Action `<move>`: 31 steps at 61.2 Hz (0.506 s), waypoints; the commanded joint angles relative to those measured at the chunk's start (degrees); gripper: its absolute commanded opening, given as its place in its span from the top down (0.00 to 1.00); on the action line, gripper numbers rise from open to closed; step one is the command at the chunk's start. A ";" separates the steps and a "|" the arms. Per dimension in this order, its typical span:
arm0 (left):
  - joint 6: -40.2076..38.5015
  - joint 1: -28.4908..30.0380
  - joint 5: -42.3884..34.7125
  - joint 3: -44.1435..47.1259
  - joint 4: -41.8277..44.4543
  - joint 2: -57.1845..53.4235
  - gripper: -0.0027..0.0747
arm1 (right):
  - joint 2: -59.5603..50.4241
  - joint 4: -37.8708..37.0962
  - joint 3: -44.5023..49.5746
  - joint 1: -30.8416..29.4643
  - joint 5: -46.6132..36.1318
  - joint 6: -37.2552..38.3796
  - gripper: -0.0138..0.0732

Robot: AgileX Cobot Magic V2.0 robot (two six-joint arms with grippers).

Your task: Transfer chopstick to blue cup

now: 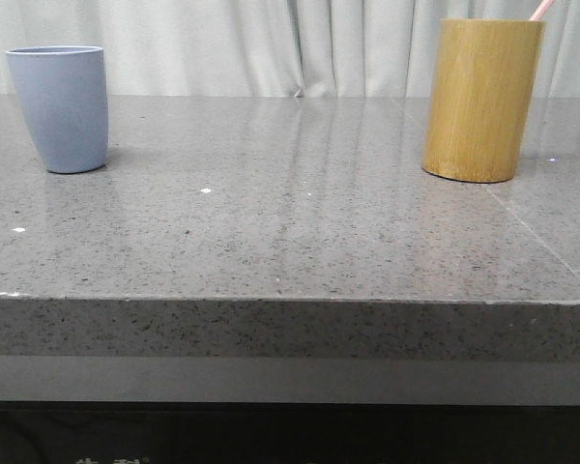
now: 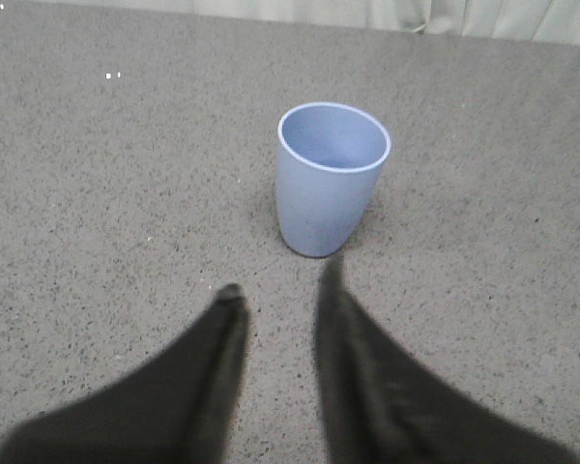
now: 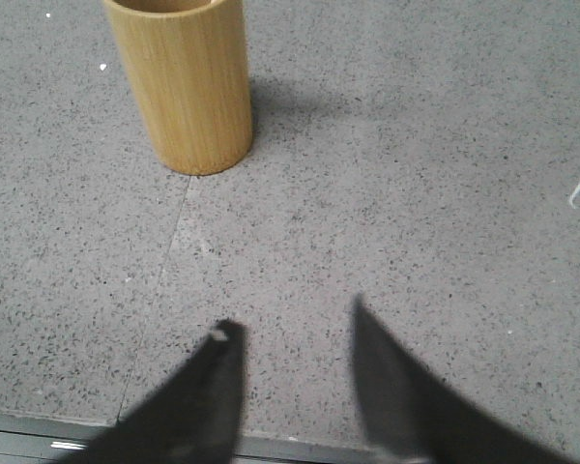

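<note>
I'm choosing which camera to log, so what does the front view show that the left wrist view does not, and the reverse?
Front view alone: the bamboo holder on the right, the pink chopstick tip poking above its rim, and the curtain behind. Left wrist view alone: the left gripper, open and empty short of the cup, plus a look into the cup, where no chopstick is visible. Both: the blue cup standing upright on the grey speckled table.

cup left, holder right, chopstick inside
</note>
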 commanded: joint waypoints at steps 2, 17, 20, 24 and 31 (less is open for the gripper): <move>-0.19 0.14 -3.89 -1.98 -0.01 1.87 0.32 | 0.60 -0.10 -1.88 -0.11 -3.59 -0.73 0.13; 1.31 0.14 -4.26 -4.71 -0.01 8.29 0.26 | 0.60 0.85 -1.88 0.44 -3.22 -0.92 0.09; 1.31 0.14 -3.90 -6.68 -0.01 10.67 0.26 | 0.60 1.00 -1.88 0.94 -2.85 -1.68 0.09; 1.41 0.14 -3.29 -9.29 -0.01 13.52 0.26 | 0.60 1.43 -1.88 1.75 -2.68 -2.46 0.09; 2.35 0.14 -2.01 -14.51 0.08 18.72 0.26 | 0.60 2.33 -1.88 3.18 -2.73 -3.60 0.09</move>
